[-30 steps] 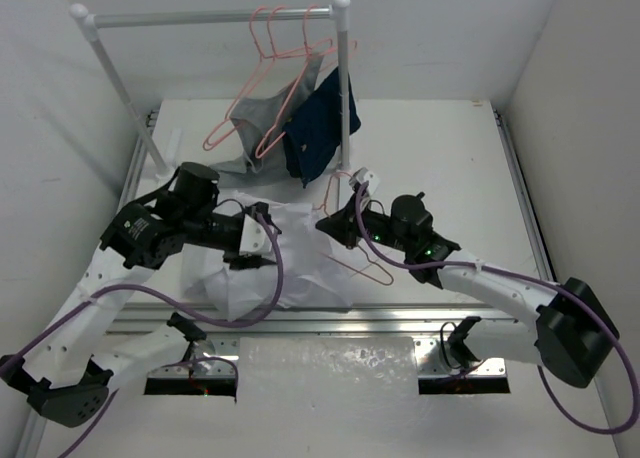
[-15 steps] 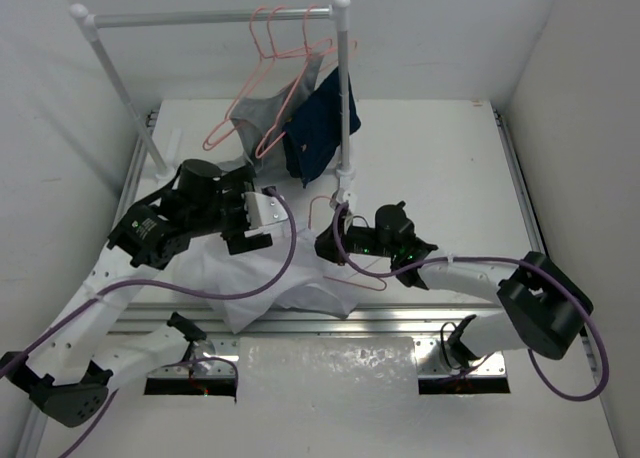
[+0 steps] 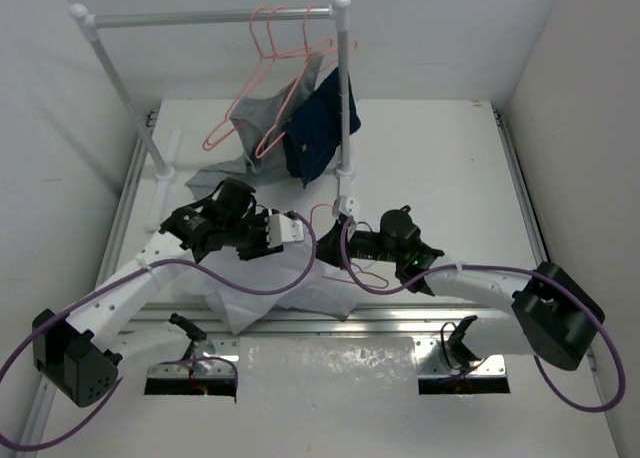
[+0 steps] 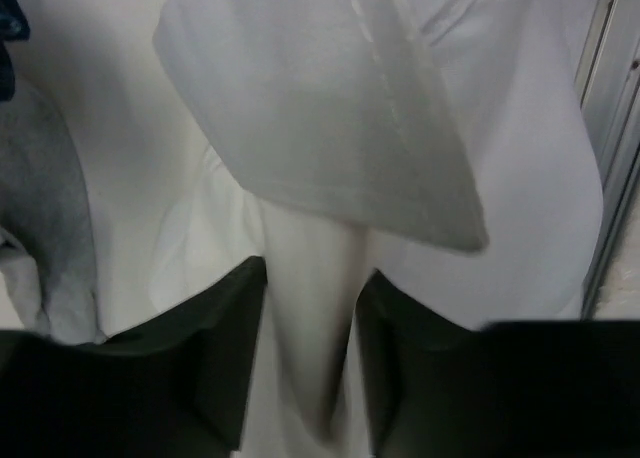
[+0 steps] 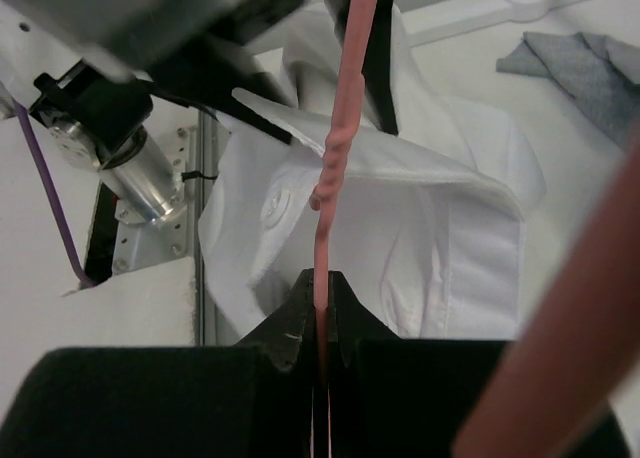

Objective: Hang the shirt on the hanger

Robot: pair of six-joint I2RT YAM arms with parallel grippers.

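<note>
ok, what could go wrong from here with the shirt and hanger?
1. The left claw has only a thin fold of the wrinkled white thin-fabric shirt between its fingers; it could slip out.
2. The right claw pinches the salmon-pink wire hanger on its thin wire, so it may twist when pushed into the cloth.

Plain white walls [image 3: 580,48] close in the scene on the back and both sides, lit evenly with soft shadows. A white surface [image 3: 430,158] fills the middle, edged by metal rails [image 3: 520,193] along its left, right and near sides. At the back stands a white pipe clothes rack [image 3: 200,18], its horizontal bar carried by two posts set on long base bars on the surface. From the bar hang spare pink hangers [image 3: 262,38], a grey garment [image 3: 255,118] and a navy-blue garment [image 3: 322,128]. Near the front edge lies a crinkled clear plastic sheet [image 3: 330,363].
</note>
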